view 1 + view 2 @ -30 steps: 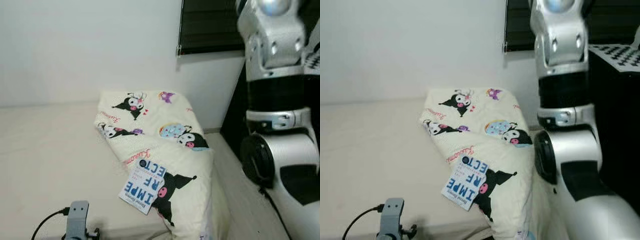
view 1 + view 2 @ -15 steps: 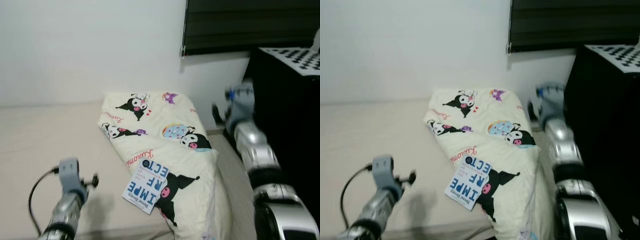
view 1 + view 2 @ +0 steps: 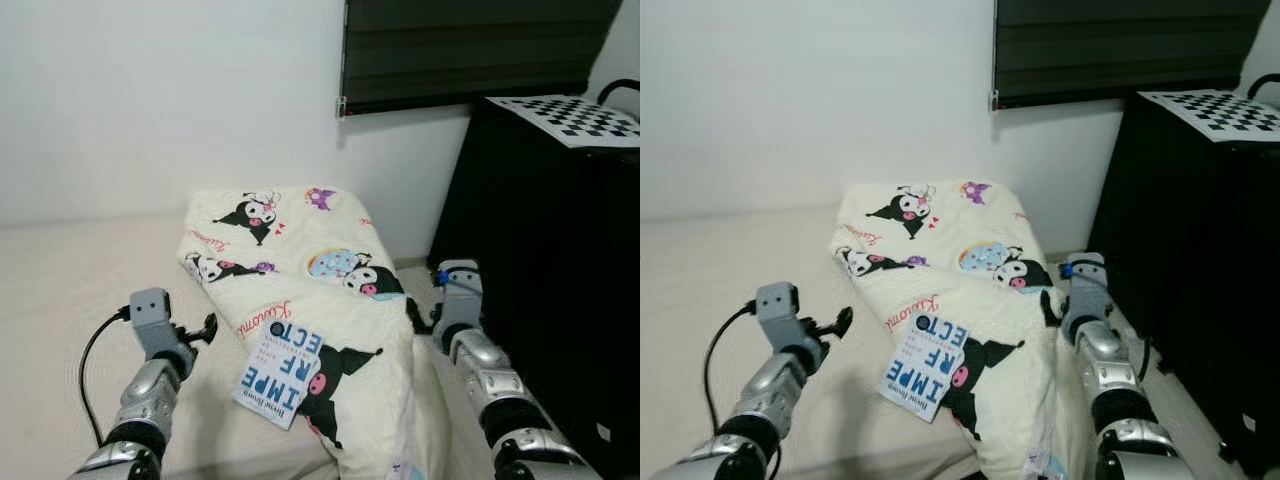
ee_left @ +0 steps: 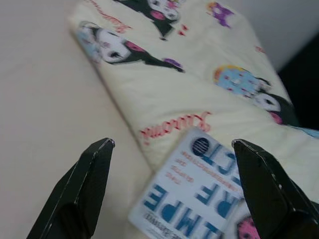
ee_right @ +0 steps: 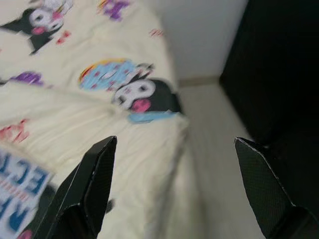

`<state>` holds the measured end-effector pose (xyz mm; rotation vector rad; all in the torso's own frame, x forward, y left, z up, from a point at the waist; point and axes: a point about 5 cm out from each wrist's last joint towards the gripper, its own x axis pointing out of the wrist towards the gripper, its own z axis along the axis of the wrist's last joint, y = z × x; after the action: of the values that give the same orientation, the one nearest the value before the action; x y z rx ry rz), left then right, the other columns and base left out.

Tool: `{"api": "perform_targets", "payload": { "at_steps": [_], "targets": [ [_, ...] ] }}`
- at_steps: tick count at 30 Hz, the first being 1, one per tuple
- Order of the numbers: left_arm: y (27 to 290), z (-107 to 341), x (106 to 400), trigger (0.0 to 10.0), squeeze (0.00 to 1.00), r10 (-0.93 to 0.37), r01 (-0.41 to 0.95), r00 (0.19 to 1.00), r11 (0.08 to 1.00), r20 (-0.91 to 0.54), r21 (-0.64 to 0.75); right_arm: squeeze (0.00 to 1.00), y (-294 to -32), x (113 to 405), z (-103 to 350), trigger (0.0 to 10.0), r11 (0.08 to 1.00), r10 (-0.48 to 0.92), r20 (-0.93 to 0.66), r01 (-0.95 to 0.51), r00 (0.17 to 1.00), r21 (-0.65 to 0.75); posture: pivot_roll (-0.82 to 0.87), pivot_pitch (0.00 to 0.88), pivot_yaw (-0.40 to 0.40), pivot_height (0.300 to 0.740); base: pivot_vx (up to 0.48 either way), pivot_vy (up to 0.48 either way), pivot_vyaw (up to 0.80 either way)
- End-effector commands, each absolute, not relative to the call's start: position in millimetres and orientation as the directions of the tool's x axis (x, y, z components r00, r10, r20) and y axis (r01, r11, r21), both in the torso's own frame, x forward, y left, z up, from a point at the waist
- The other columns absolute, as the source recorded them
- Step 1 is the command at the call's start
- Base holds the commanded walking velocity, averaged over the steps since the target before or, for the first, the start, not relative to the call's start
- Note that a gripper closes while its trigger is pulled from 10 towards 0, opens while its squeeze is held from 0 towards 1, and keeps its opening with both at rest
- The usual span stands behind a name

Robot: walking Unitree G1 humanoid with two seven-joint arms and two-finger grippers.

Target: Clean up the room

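Reaching: both arms are extended toward a folded quilt (image 3: 310, 310) lying on a cream bed (image 3: 70, 300), at centre frame in the head views.
Quilt: cream with cartoon prints, its long axis running from the upper centre near the wall (image 3: 150, 100) down toward the lower right edge of the bed.
Book: a white book (image 3: 280, 372) with blue letters lies on the quilt's lower left edge, just left of lower centre, tilted and partly hanging over the fold.
Left gripper: the left gripper (image 3: 200, 330) hovers at lower left over the bed, fingers spread wide and empty; in its wrist view the book (image 4: 194, 199) sits between the two fingers (image 4: 84, 194), just ahead.
Right gripper: the right gripper (image 3: 1060, 305) sits at centre right beside the quilt's right edge, fingers spread and empty; next to it stands a black cabinet (image 3: 560, 250).
Key relation: the book lies to the right of the left gripper and close to it; the right gripper is across the quilt, farther off.
Judgement: the left arm looks the better one for taking the book.
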<state>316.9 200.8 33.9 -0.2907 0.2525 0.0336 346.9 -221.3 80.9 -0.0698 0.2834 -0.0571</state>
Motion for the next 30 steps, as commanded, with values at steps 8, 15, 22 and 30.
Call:
{"api": "perform_targets", "payload": {
  "at_steps": [8, 15, 22, 30],
  "targets": [
    [185, 25, 311, 10.0, 0.00, -0.070, -0.021, 0.961, 0.947, -0.269, -0.320, 0.00, -216, 356, 92, 10.0, 0.994, -0.047, -0.239, 0.022, 0.970, -0.106, -0.02, 0.000, -0.027, 0.710, 0.000, 0.000, 0.00],
    [180, 21, 309, 10.0, 0.00, -0.068, -0.033, 0.959, 0.938, -0.275, -0.346, 0.00, -211, 358, 95, 10.0, 0.996, -0.023, -0.220, 0.004, 0.975, -0.089, -0.01, 0.000, -0.032, 0.690, 0.000, 0.000, 0.00],
    [183, 13, 302, 10.0, 0.00, -0.027, -0.090, 0.948, 0.932, -0.316, -0.352, 0.00, -203, 357, 90, 10.0, 0.998, 0.024, -0.224, -0.037, 0.974, -0.054, -0.01, 0.000, -0.033, 0.675, 0.000, 0.000, 0.00],
    [182, 2, 293, 10.0, 0.00, -0.023, -0.115, 0.933, 0.927, -0.360, -0.358, 0.00, -188, 354, 84, 10.0, 0.996, 0.083, -0.226, -0.090, 0.971, -0.018, -0.01, 0.000, -0.024, 0.645, 0.000, 0.000, 0.00]
  ]
}}
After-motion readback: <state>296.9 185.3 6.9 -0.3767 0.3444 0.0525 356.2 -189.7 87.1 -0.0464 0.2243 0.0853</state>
